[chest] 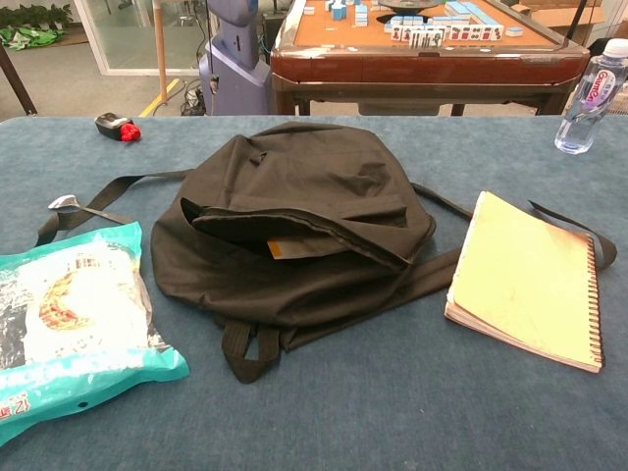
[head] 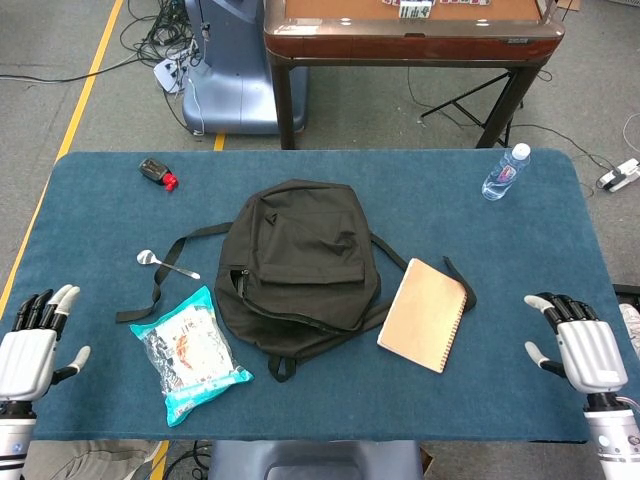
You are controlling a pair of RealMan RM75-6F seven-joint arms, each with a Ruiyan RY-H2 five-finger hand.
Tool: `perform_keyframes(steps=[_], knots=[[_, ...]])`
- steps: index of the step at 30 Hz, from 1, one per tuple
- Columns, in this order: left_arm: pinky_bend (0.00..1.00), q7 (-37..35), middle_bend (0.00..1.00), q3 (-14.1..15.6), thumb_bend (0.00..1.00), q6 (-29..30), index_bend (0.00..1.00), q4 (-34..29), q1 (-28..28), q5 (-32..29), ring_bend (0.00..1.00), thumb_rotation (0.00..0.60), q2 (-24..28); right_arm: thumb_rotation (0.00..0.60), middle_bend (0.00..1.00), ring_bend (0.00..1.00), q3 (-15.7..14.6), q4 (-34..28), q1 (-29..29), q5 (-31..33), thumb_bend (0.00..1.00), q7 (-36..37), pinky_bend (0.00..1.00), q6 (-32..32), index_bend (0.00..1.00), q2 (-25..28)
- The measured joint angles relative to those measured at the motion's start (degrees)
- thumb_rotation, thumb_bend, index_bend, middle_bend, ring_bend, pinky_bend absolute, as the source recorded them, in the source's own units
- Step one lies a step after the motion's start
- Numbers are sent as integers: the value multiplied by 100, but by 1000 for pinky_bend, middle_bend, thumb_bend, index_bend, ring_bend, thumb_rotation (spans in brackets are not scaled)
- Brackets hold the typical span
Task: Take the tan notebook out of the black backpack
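My left robot hand (head: 27,352) sits at the near left edge of the blue counter (head: 90,215), fingers spread apart and nothing in it. Over on the other side, my right robot hand (head: 577,346) rests at the near right edge, fingers apart too, gripping nothing. Neither one shows in the chest view.

The tan notebook (head: 424,313) is out in the open, lying flat on the counter just to the right of the black backpack (head: 298,262), its spiral binding along the right side. In the chest view the notebook (chest: 528,279) looks yellowish, and its near left corner touches one of the backpack's straps. A strap also curls behind its far right corner.

The backpack (chest: 294,221) lies slumped in the middle of the counter, its zipper mouth gaping toward me, and there's a sliver of something orange-tan showing inside the opening; I can't tell what it is.

To the left of the backpack, a teal snack packet (head: 190,352) lies near the front edge, and a metal spoon (head: 164,263) sits just beyond it. Farther back on the left is a small black-and-red object (head: 158,173). At the far right corner, a water bottle (head: 505,172) stands upright.
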Motion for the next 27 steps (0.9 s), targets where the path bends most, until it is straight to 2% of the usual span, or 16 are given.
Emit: perform_keyframes(steps=[7,16,22,27], knots=[[45,1,7,16,298,-39,0,-28,-46,82,53,600,8,600,261,205,-23,-115,363,-279,197,173,254,-417,248,-5],[45,18,7,60,298,-57,0,-83,-94,248,56,600,28,600,270,205,118,-342,1252,-543,186,366,254,-1365,248,-166],[45,87,7,91,298,-91,0,-162,-143,357,56,600,37,600,270,205,333,-418,1998,-461,153,522,254,-2231,248,-489],[45,115,7,100,298,-109,0,-205,-177,412,56,600,38,600,270,205,563,-235,2713,-152,136,548,254,-3049,248,-1003]])
